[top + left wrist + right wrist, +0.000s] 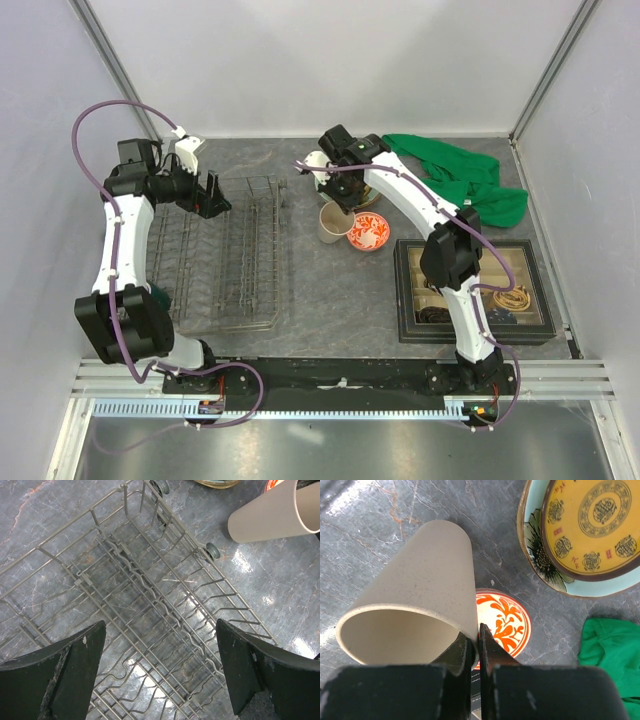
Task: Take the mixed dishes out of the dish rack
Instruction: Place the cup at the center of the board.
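The grey wire dish rack (230, 255) lies left of centre and fills the left wrist view (145, 590); a dark green dish shows partly in its front left corner. My left gripper (213, 195) hangs open and empty over its far end (160, 665). My right gripper (340, 205) is shut on the rim of the plain beige cup (333, 222), one finger inside and one outside (479, 640). The red-and-white bowl (507, 622) sits on the table just beside the cup (415, 595). The yellow-gold plate (592, 525) lies on the pale green plate (540, 555). The dark green mug is not clearly in view.
A green cloth (460, 180) lies at the back right. The black compartmented tray (470, 290) with small items sits at the right front. The beige cup also shows at the top right of the left wrist view (270, 512). White walls enclose the table.
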Robot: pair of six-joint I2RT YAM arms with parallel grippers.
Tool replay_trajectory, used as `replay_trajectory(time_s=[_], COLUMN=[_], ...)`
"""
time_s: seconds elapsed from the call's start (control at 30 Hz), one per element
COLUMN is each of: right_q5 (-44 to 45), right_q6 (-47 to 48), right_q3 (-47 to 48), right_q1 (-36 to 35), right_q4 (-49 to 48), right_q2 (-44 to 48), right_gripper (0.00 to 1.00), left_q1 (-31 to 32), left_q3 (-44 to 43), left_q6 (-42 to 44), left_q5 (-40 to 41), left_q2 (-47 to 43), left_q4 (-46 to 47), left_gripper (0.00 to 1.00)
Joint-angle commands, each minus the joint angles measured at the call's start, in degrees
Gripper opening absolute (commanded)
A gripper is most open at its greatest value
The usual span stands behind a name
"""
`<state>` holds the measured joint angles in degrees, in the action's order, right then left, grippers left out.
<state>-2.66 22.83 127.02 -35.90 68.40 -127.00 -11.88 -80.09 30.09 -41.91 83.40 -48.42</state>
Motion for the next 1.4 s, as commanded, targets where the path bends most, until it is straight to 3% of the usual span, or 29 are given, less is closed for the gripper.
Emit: replay_trajectory(time_s=[0.0, 0.6, 0.93, 1.37], right_q5=[-0.2, 0.5, 1.4, 1.4], right_q6=[1.1, 1.7, 1.4, 0.0], right_q3=[3.6, 4.5, 4.6, 4.6], right_q1=[-1.2, -2.0, -2.0, -1.9], right_q4=[1.1, 1.5, 1.1, -2.2], right_q2=[-0.9, -4.0, -4.3, -2.5], right_gripper=[0.0, 0.05, 0.35, 0.48], left_q1=[0.1, -0.1, 0.0, -0.1], left_q3=[-0.2, -0.1, 0.5, 1.0], left_q6=[3.0, 3.8, 4.1, 3.9], left_q5=[0.5, 0.4, 0.1, 1.0], left_q2=[0.3, 0.5, 0.5, -0.2], left_q4=[-0.5, -0.5, -0.5, -0.1], left_gripper=[0.96, 0.96, 0.95, 0.95])
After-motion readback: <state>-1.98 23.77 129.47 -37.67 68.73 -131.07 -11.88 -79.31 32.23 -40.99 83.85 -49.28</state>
